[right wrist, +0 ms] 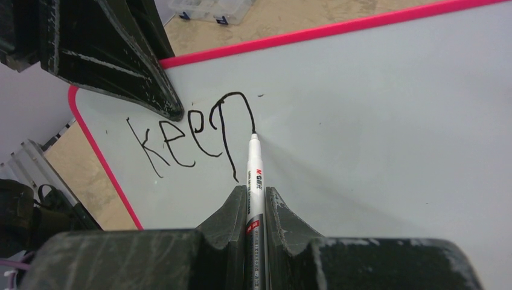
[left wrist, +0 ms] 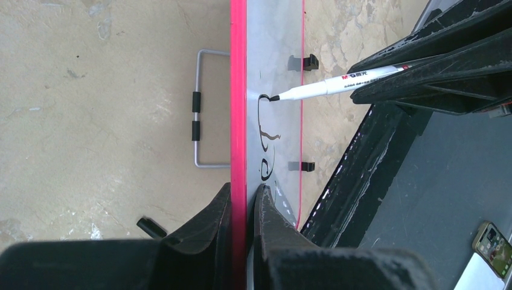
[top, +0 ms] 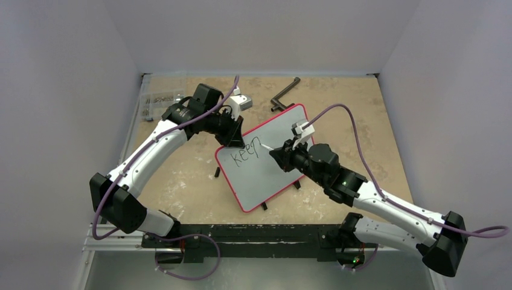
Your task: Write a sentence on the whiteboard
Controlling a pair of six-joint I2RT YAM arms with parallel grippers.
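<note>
The whiteboard (top: 268,175), pale grey with a red rim, stands tilted at the table's middle. My left gripper (top: 232,142) is shut on its upper left edge; the left wrist view shows the red rim (left wrist: 238,121) clamped between the jaws (left wrist: 243,196). My right gripper (top: 279,154) is shut on a white marker (right wrist: 254,175). The marker's black tip touches the board at the loop of the "p". The sentence (right wrist: 193,136) reads "keep" in black; it also shows in the top view (top: 246,154). The marker (left wrist: 338,83) shows in the left wrist view too.
A dark metal crank handle (top: 284,96) lies behind the board. A clear box of small parts (top: 158,101) sits at the back left. A wire stand (left wrist: 202,109) juts from the board's back. A phone (left wrist: 495,240) lies below the table edge.
</note>
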